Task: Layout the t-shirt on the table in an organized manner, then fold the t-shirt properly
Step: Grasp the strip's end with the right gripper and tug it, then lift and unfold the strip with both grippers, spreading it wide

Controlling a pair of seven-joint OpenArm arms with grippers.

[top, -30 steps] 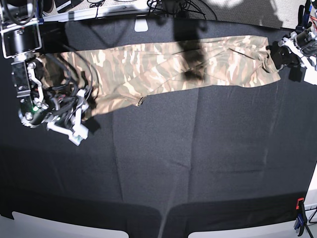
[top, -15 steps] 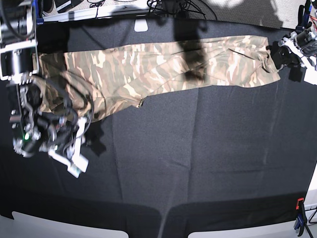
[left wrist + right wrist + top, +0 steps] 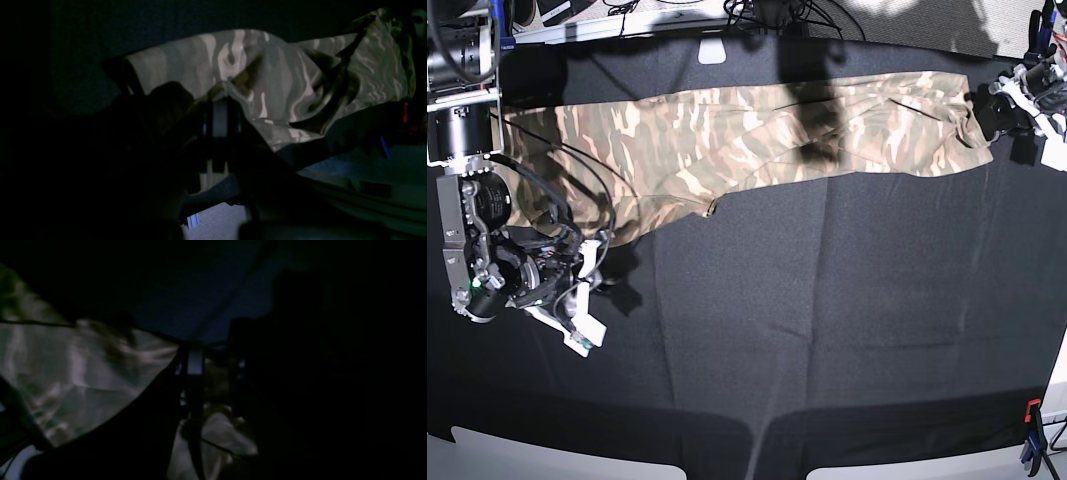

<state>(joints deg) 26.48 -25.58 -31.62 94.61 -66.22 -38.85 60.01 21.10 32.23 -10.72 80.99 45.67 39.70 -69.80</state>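
Observation:
The camouflage t-shirt (image 3: 747,135) lies stretched in a long band across the far part of the black table (image 3: 827,320). At its right end my left gripper (image 3: 999,108) is shut on the fabric. In the left wrist view the cloth (image 3: 267,83) drapes over the closed left gripper (image 3: 218,110). My right gripper (image 3: 592,295) hovers just in front of the shirt's lower left corner, its white fingers apart. The dark right wrist view shows the right gripper (image 3: 217,366) with a gap between its fingers and the shirt (image 3: 83,373) to the left and behind.
A white tab (image 3: 712,50) and cables (image 3: 767,15) sit at the table's far edge. A red-and-blue clamp (image 3: 1030,430) is at the front right. White corners (image 3: 527,455) show along the front edge.
My right arm has drawn away from the shirt's lower left corner toward the table's front, then eased back a little. The shirt's left end has spread a little to the left, and my left arm has stayed put.

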